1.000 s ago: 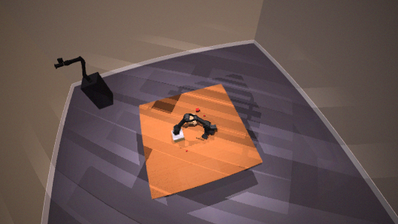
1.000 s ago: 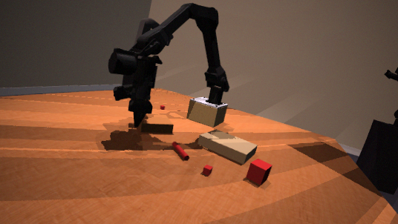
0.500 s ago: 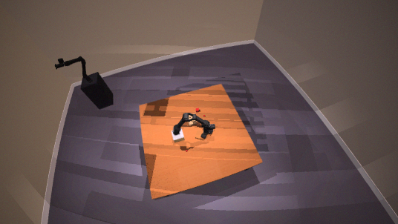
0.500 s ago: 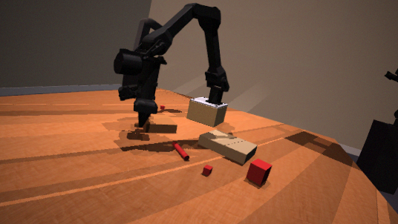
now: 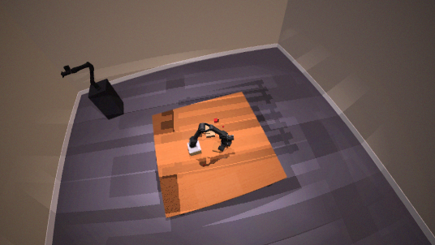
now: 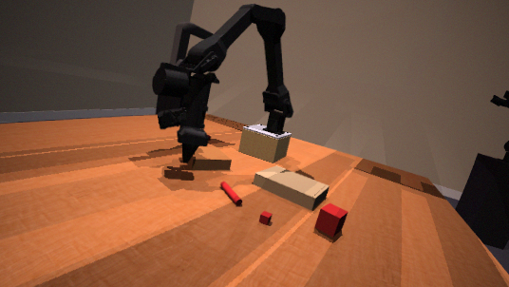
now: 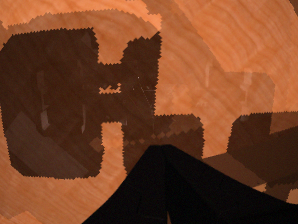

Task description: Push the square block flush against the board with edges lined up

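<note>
Bench (image 5: 247, 162) (image 6: 119, 238) (image 7: 185, 80): orange wood grain, crossed by shadow bands. Directly on it: pale slab (image 5: 209, 135) (image 6: 292, 185), lying flat; larger red cube (image 5: 216, 120) (image 6: 330, 220) near slab's end; tiny red cube (image 5: 222, 126) (image 6: 265, 218); red rod (image 6: 231, 193) on its side; brown slab (image 6: 212, 164), flat, well apart from larger cube; pale-topped arm base (image 5: 197, 151) (image 6: 261, 147) behind slabs in exterior view.

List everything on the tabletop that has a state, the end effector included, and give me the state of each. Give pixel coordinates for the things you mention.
End effector (image 5: 221, 148) (image 6: 187, 161) (image 7: 158, 156): shut, pointing down, low beside the flat block; contact unclear.
Flat block (image 6: 214, 164): lying flat, apart from the board.
Tan board (image 5: 209, 135) (image 6: 292, 185): lying flat.
Red cylinder (image 6: 231, 193): lying on its side.
Small red cube (image 5: 222, 126) (image 6: 265, 218): resting alone.
Large red cube (image 5: 216, 120) (image 6: 331, 220): resting near the board's end, not touching it.
</note>
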Controlling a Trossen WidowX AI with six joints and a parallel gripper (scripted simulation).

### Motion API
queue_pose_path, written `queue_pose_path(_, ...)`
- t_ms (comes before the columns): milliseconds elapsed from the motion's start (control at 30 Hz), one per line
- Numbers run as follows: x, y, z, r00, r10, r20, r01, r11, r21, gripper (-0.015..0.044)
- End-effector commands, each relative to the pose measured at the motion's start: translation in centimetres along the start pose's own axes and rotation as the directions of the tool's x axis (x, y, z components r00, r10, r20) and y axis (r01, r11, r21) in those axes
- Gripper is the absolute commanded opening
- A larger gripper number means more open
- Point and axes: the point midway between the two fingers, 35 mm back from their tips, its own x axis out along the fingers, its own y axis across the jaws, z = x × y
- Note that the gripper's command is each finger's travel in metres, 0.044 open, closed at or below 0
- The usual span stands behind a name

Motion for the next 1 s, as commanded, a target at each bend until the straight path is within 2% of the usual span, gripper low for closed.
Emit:
queue_pose_path(0,0.5,-0.3,-1.3,1.0,-0.009,-0.027,0.009,1.0,0.003,0.0)
queue_pose_path(967,0.4,-0.5,-4.3,1.0,-0.01,-0.03,0.01,1.0,0.004,0.0)
